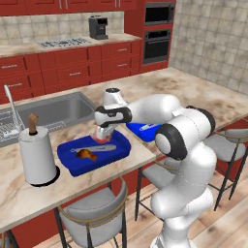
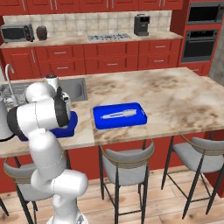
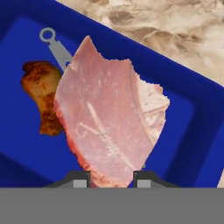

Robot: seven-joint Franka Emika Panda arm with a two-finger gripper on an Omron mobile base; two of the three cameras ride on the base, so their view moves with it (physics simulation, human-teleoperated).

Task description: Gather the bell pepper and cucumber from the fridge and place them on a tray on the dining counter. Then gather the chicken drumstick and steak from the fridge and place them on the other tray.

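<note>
Two blue trays sit on the dining counter (image 1: 193,92) in the left base view: the near tray (image 1: 72,162) holds the chicken drumstick (image 1: 86,154) and a grey utensil (image 1: 97,148), and the gripper (image 1: 101,138) hangs just above it with the steak (image 1: 100,137) pinched between its fingers; the far tray (image 1: 140,131) peeks out behind the arm at about three o'clock from the near one, and a paper-towel roll (image 1: 37,155) stands at nine o'clock from the near tray. From the right base view, the far tray shows whole at the middle of the counter with another grey utensil (image 2: 118,114) lying in it, while the near one is mostly hidden behind the arm — its corner shows at nine o'clock of the far tray. In the hand view the steak fills the middle, gripped by its lower edge between the two narrow-set finger tips (image 3: 80,180), hanging over the blue floor of the near tray with the drumstick at ten o'clock from it. I judge this to be the last step for the near tray — setting the steak beside the drumstick. The next move calls for lowering a little so the slab lands inside the rim, then letting go without dragging it onto the drumstick.
</note>
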